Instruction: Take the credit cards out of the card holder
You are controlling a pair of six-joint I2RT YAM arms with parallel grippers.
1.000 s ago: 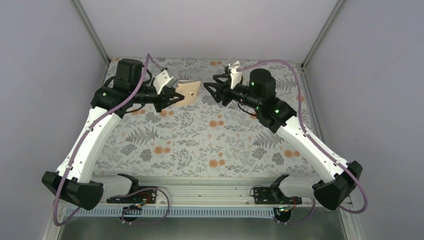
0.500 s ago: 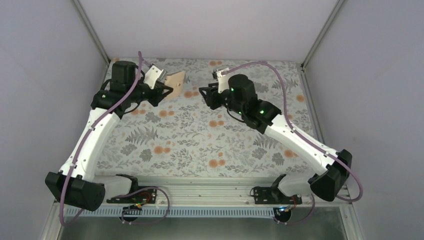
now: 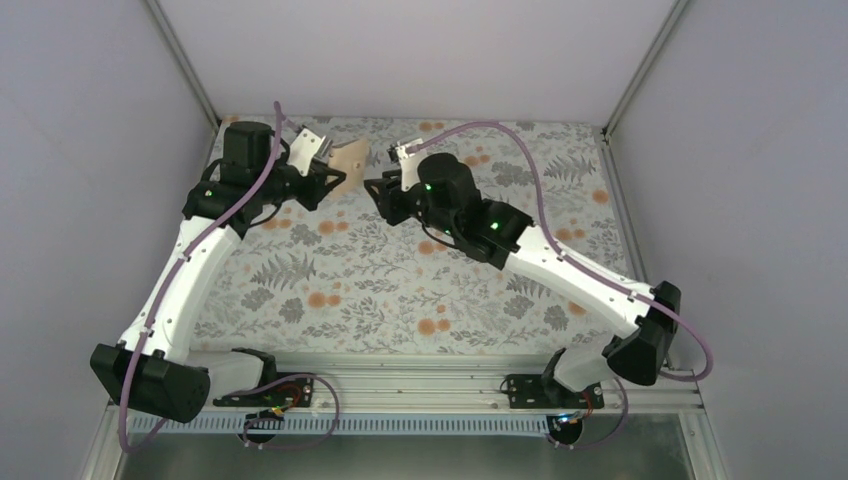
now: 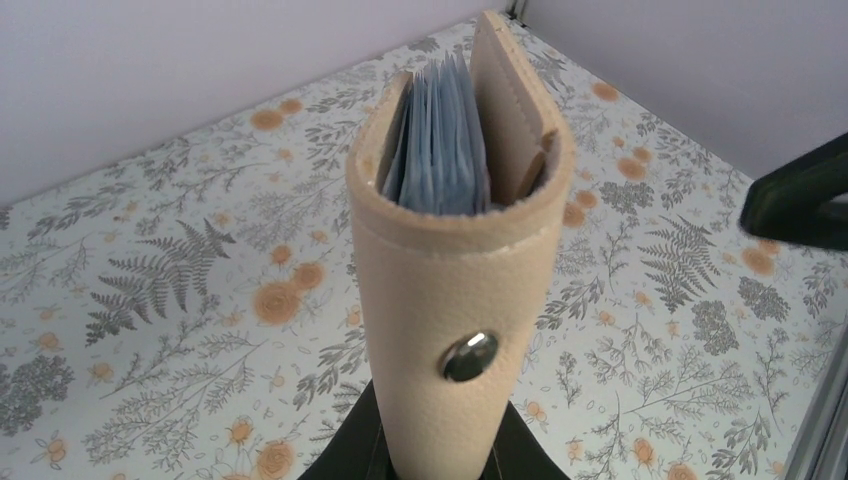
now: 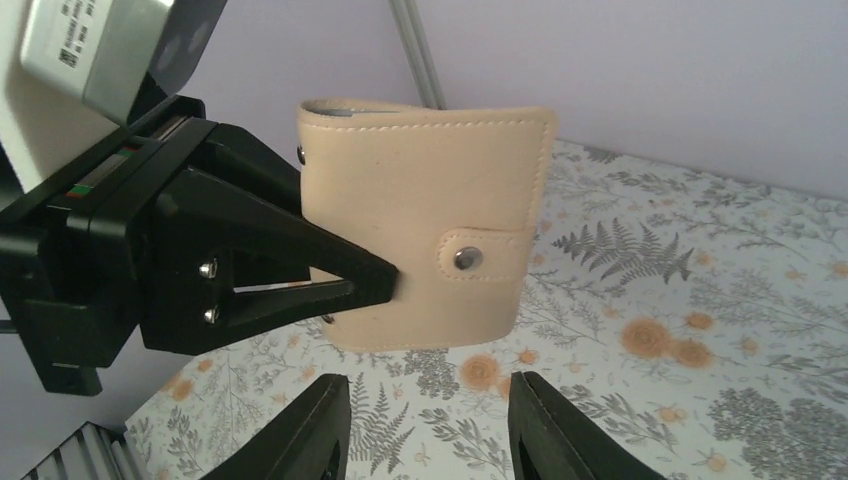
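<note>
The left gripper (image 3: 333,180) is clamping the closed card holder (image 5: 430,220) above the table (image 3: 400,290). The right gripper (image 5: 432,430), jaws apart, is hovering beside it. Seemingly light and pliable, the holder is inviting a pinch at the snap tab (image 5: 480,255).

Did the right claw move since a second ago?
Yes. The right gripper has slid left over the flowery table, away from the right corner post, toward the wallet that the left gripper holds.
</note>
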